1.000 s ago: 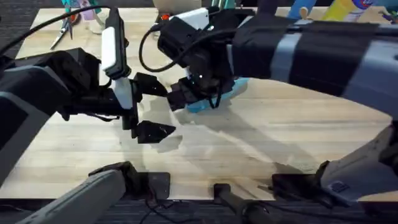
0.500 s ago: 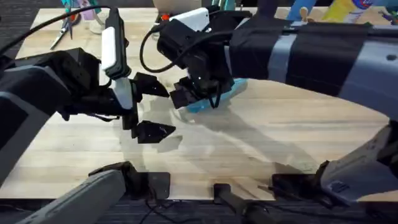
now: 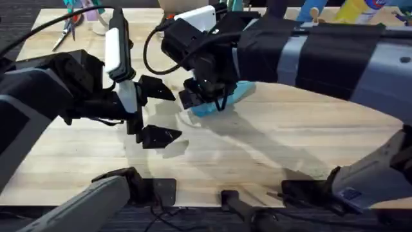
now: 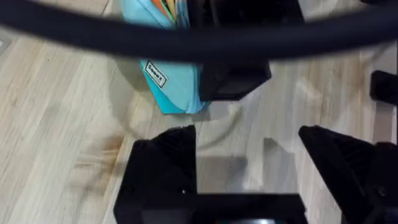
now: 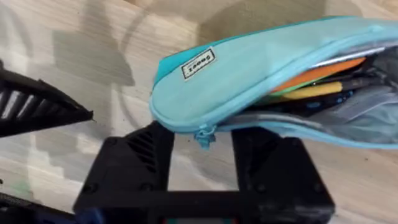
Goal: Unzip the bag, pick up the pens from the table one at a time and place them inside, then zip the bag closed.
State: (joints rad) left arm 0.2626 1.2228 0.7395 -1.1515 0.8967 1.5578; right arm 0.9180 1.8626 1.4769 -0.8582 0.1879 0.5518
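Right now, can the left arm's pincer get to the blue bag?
Probably yes. The left pincer is open and empty, and the bag lies just ahead of it with bare table between them. The right pincer is already at the bag's end, so it's crowded there.

Light wooden table (image 3: 270, 138) w/ pale plank grain is carrying everything here. The light blue bag (image 3: 219, 103) is lying on it near the middle (part hidden under an arm), its zipper open in the right wrist view (image 5: 261, 81). Scissors (image 3: 64, 31) are lying at the far left corner, well apart from the bag.
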